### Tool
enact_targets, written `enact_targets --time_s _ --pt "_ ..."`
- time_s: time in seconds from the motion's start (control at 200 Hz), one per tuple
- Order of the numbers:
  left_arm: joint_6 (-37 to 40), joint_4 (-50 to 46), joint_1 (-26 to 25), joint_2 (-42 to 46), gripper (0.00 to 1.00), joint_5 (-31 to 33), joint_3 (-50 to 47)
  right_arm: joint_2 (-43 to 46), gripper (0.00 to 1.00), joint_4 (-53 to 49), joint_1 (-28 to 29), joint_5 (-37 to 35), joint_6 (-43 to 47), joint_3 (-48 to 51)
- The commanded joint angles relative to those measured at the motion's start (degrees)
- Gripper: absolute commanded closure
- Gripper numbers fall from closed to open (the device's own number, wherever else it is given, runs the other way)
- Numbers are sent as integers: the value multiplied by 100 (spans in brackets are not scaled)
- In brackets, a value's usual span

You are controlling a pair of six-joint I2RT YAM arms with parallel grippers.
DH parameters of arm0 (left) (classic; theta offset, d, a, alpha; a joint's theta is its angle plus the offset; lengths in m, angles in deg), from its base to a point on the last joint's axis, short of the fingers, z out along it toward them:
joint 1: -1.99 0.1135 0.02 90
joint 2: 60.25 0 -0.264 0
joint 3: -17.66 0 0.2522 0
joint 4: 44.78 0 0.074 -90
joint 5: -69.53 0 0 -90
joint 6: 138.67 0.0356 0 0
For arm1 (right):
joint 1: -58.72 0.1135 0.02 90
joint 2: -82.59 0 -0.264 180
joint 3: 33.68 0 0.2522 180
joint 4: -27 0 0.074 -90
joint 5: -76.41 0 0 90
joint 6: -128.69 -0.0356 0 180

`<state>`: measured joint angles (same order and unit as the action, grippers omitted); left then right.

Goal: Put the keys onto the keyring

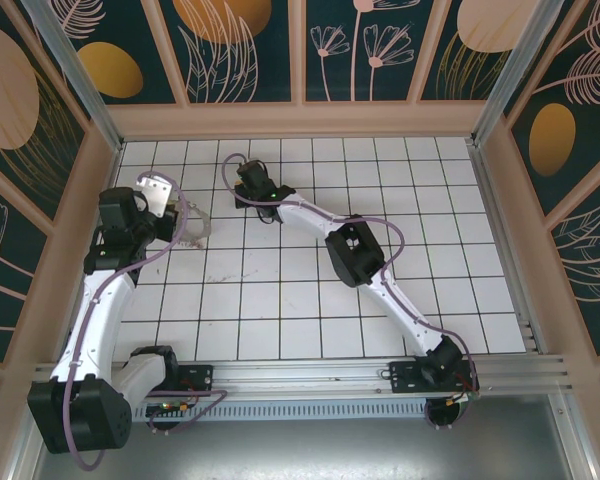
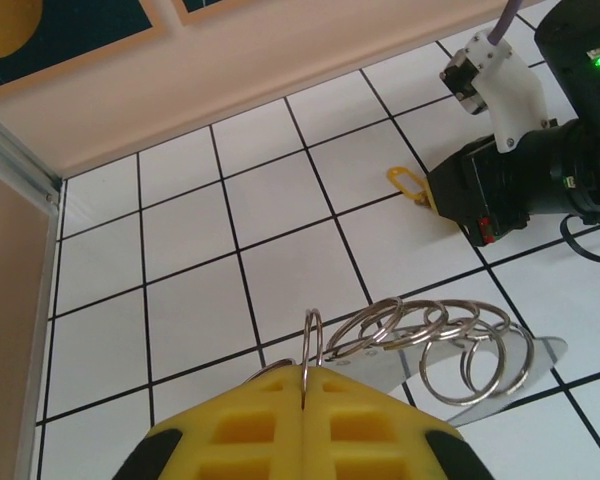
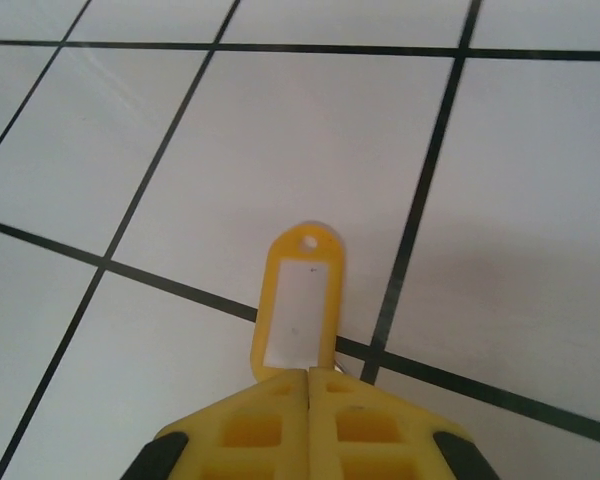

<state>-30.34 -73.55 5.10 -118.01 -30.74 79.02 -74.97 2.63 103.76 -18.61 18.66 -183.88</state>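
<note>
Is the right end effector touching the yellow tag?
Touching. Right wrist view: the right end effector is shut on the yellow tag, clamping its lower end.

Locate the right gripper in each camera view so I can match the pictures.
Top external: the right gripper is upper centre-left, down on the white tiles.
Left wrist: upper right, a black body reaching in from the right edge, with the yellow tag at its tip.
Right wrist: bottom centre, yellow fingers shut on the tag.
Shared landmark: the yellow tag, seen in both wrist views.
</note>
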Motion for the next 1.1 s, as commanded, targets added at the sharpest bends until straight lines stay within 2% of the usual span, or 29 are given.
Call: enact_targets --time_s 0.0,0.215,0.36,0.566,0.716,0.786,0.926,1.096 --pt "33 349 40 175 100 -203 -54 398 100 -48 -30 387 34 376" --pt "135 497 45 337 100 -782 -250 1326 100 -187 -29 784 435 1202" --pt "92 351 40 477 100 -1264 -219 2254 100 87 -31 1111 807 2310" --pt "-50 456 40 658 100 -2637 -348 3782 100 1047 -95 1775 1341 4313" --pt "-694 1509 -5 772 100 -3521 -920 4802 100 1755 -203 2118 1481 5670" --pt "-896 1926 -164 746 100 -3608 -1104 5193 100 1890 -240 2123 1576 6116" --pt "-764 1990 -633 557 100 -3497 -1062 5940 100 1869 -267 2034 1997 6906" --pt "-857 2235 -851 356 100 -3607 -1102 6851 100 1115 -290 1519 2511 7560"
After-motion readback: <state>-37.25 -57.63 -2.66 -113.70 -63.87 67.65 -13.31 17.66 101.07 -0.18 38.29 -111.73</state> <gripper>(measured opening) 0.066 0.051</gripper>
